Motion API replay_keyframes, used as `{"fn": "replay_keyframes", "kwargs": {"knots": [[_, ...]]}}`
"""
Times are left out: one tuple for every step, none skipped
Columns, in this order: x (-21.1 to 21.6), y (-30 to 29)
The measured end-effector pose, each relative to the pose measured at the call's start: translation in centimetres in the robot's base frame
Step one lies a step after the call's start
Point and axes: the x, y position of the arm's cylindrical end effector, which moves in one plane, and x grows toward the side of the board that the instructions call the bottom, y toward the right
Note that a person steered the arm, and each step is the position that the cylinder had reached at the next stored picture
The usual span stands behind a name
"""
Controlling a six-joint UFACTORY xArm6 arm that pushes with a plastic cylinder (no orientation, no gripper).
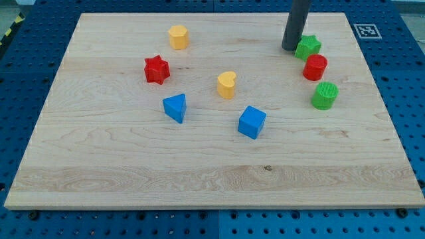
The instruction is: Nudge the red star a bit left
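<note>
The red star [157, 69] lies on the wooden board [99, 146] in the upper left part. My tip [290, 48] is at the view's upper right, far to the right of the red star, just left of the green star [308, 47]. The rod rises out of the view's top edge.
A yellow hexagon [178, 36] sits above and right of the red star. A blue triangle [176, 107] lies below it. A yellow heart [227, 84] and a blue cube [252, 122] are near the middle. A red cylinder [315, 67] and a green cylinder [325, 95] lie below the green star.
</note>
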Motion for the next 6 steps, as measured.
{"fn": "replay_keyframes", "kwargs": {"knots": [[1.7,-5.0],[3.1,-9.8],[3.4,-16.0],[3.4,-23.4],[3.4,-28.1],[3.6,-28.6]]}}
